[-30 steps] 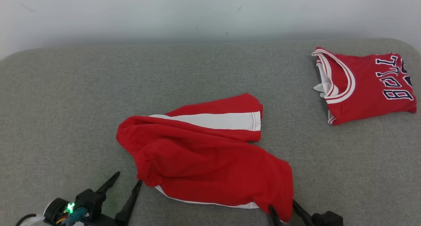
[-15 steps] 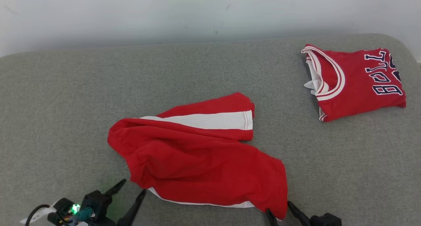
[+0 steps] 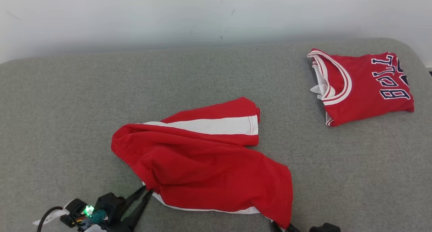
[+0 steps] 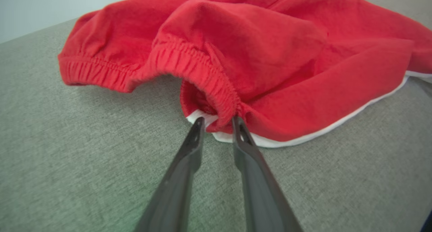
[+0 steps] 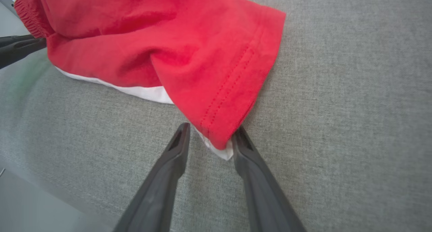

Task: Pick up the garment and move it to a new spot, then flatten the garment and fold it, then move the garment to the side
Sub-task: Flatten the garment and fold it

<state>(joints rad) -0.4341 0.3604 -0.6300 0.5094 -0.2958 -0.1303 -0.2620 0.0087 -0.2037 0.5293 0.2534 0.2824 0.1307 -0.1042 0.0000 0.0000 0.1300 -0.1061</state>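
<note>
The garment, red shorts with a white side stripe, lies crumpled in the middle of a grey padded surface. My left gripper is at its near left corner. In the left wrist view the garment has its elastic waistband corner between the two fingertips of the left gripper, jaws narrowed but still apart. My right gripper is at the near right leg corner. In the right wrist view the hem corner of the garment sits inside the right gripper, touching one finger only.
A folded red jersey with dark lettering lies at the far right of the padded surface. A pale wall runs behind it. The left gripper's dark fingers show at the left edge of the right wrist view.
Both grippers have moved in onto the garment's near corners and their jaws have narrowed. The head camera has shifted a little, so the whole picture moved.
</note>
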